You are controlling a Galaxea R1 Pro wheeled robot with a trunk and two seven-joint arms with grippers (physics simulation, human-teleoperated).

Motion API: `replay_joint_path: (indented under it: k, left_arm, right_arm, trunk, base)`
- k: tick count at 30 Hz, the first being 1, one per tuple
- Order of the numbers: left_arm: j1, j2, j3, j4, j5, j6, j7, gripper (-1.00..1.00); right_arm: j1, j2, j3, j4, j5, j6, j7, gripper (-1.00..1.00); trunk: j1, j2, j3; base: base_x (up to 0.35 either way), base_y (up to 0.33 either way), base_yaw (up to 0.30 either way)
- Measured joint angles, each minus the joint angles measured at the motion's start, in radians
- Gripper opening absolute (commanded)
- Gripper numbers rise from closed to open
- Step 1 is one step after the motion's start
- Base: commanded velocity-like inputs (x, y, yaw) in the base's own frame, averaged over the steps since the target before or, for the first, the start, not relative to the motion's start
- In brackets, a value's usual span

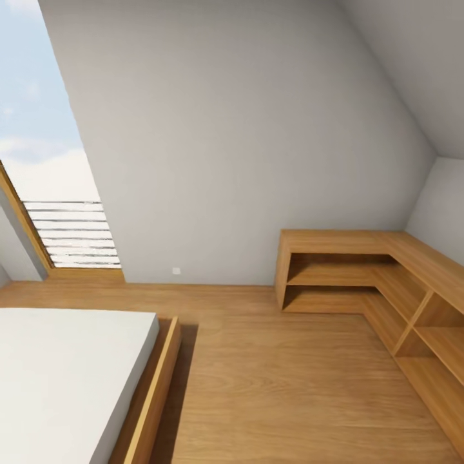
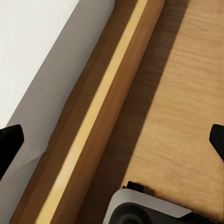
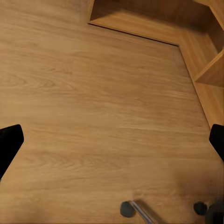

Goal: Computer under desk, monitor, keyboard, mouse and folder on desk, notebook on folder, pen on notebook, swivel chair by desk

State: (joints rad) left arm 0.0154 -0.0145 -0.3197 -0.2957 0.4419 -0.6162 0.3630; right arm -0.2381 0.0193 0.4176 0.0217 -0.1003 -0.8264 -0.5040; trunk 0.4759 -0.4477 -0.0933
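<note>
Head view: we face a corner of the bedroom with a sloped grey-white wall [image 1: 245,129]. No brand, label or writing is legible. A small white wall plate [image 1: 176,270] sits low on the wall; its detail is too small to resolve. A bed [image 1: 64,380] with a white mattress in a wooden frame is cut off at lower left. An L-shaped wooden shelf unit [image 1: 361,270] runs off the right edge. A window [image 1: 45,129] with horizontal slats at its base is cut off at left.

Left wrist view: the left gripper [image 2: 112,140] hangs over the bed frame [image 2: 100,116] and wood floor [image 2: 186,93], fingertips [image 2: 9,140] wide apart, holding nothing. A grey-and-black part [image 2: 140,210] of the robot is cut off.

Right wrist view: the right gripper [image 3: 112,140] is spread apart over bare floor. The chrome spoke and casters [image 3: 140,210] may belong to the swivel chair; we cannot confirm.
</note>
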Motion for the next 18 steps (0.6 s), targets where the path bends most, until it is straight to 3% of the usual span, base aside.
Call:
replay_joint_path:
  k: [18]
  left_arm:
    - [0.0, 0.0, 0.0, 0.0, 0.0, 0.0, -0.001, 1.0]
  right_arm:
    - [0.0, 0.0, 0.0, 0.0, 0.0, 0.0, 0.0, 1.0]
  trunk:
    - [0.0, 0.0, 0.0]
  base:
    - [0.322, 0.0, 0.0]
